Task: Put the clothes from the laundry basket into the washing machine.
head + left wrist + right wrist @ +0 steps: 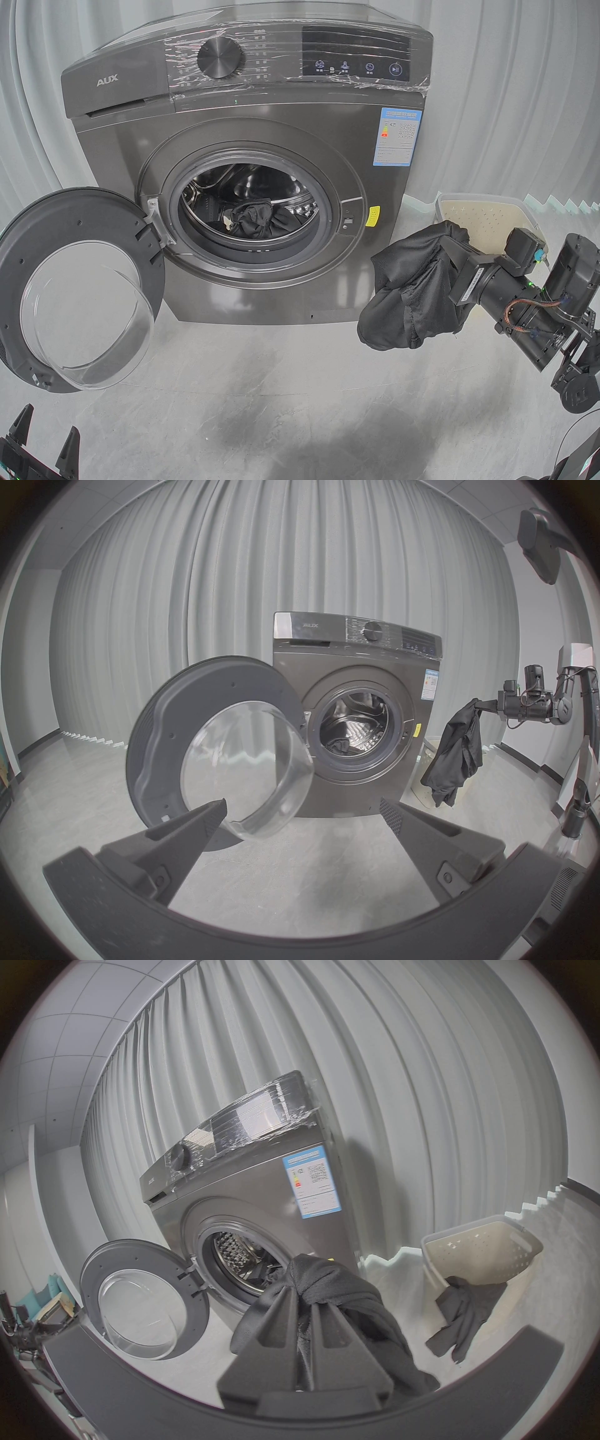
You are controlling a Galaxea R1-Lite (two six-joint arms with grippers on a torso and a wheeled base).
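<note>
Presently a garment (409, 300) is clamped in the right gripper (304, 1307) beside the washer (250, 125); the left gripper (301, 805) is held wide open and empty before the washer's open door (75, 219).

I get soft, even, bright light; glare streaks the plastic wrap (281, 53) on the washing machine (262, 125) at twelve o'clock of the head view. Wrist views bow the curtain (187, 574), corners black.
</note>
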